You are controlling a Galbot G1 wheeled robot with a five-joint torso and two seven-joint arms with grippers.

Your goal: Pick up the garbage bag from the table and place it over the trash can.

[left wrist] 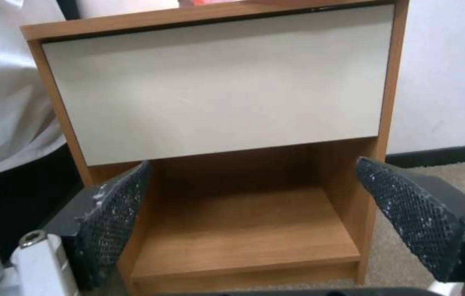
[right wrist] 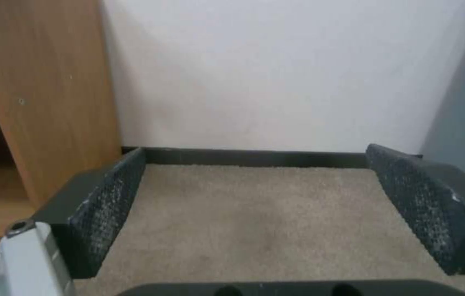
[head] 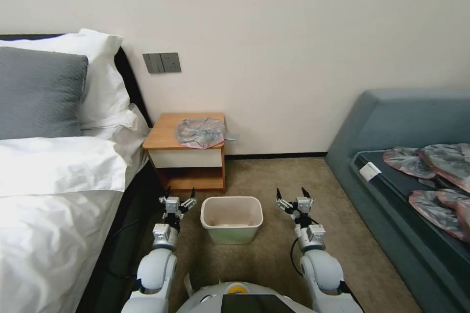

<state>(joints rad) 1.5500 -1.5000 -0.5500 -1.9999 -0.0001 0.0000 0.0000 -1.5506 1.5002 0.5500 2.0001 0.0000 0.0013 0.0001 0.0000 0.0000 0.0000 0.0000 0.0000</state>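
Grey garbage bag point(head: 200, 132) on table point(head: 164, 132), trash can point(head: 232, 218) between spread-jawed grippers

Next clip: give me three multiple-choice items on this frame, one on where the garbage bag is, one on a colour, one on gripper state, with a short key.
1. Where does the garbage bag lie?
A. in the trash can
B. on the table top
C. on the carpet

2. What colour is the table's drawer front?
A. white
B. black
C. blue

3. How do the jaws of the left gripper and right gripper stand?
A. both shut on the bag
B. left shut, right open
C. both open, holding nothing

Key: B, it lies crumpled on the wooden top; A, a pale panel sits under the top; C, both sets spread apart beside the trash can.
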